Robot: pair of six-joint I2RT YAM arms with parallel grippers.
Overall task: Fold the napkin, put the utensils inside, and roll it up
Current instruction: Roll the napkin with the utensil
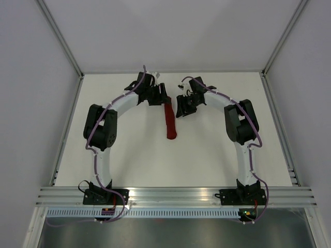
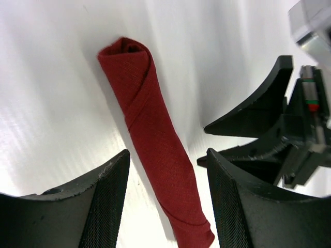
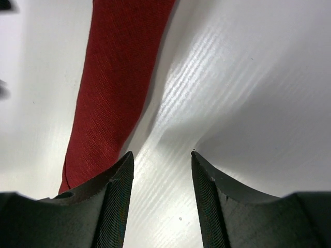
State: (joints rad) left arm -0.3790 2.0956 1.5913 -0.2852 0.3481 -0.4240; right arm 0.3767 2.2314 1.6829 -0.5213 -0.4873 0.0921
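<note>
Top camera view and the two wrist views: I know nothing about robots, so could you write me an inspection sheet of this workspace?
Surface: white table, smooth with a slight sheen.
Job's things: dark red napkin rolled into a long tube, lying flat; utensils not visible, cannot tell if they are inside.
Clutter: nothing seen.
Grippers: left gripper open, a finger on each side of the roll, not clamping it; right gripper open, empty, with the roll beside it.
Cables: purple cables run along both arms.
Surroundings: white walls; metal rail at the near edge.
</note>
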